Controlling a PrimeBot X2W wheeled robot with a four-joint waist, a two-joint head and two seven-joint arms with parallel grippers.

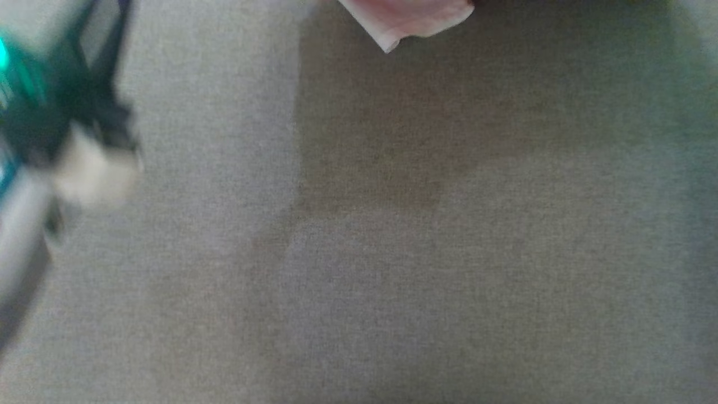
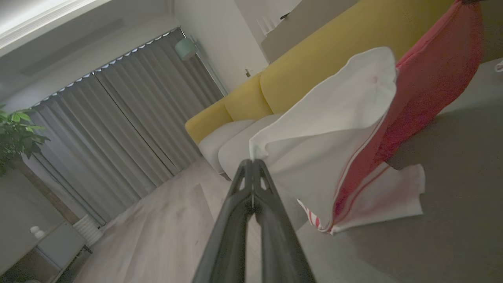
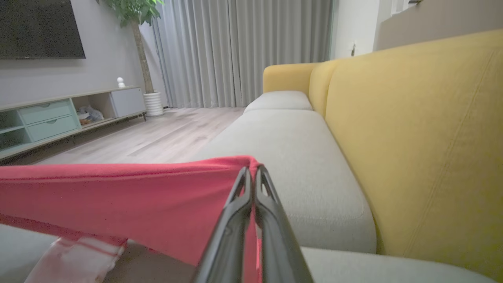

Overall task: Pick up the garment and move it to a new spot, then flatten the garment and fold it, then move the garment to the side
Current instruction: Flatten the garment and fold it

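A red-and-white soft cloth garment is held up over the grey fabric sofa seat, strung between both claws. Its lower white hem with red stripes appears to trail on the seat, though contact cannot be confirmed. The left gripper is seen clamped together on a white edge corner. The right gripper is clamped on a bunched red edge. In the head view, one pale corner of the cloth is caught at the top edge, above the grey seat.

Handling, as judged: light, limp, no stiffness at all. Sag and drape are expected wherever it is not supported. It is not fragile and probably not slippery, but a thin pinch at the very edge could be pulled free if the span is tugged hard. It is best taken at corners or along a hem, at two points well apart, so that it can be laid flat under light tension. A single mid-cloth pinch is to be avoided, since bunching is likely.
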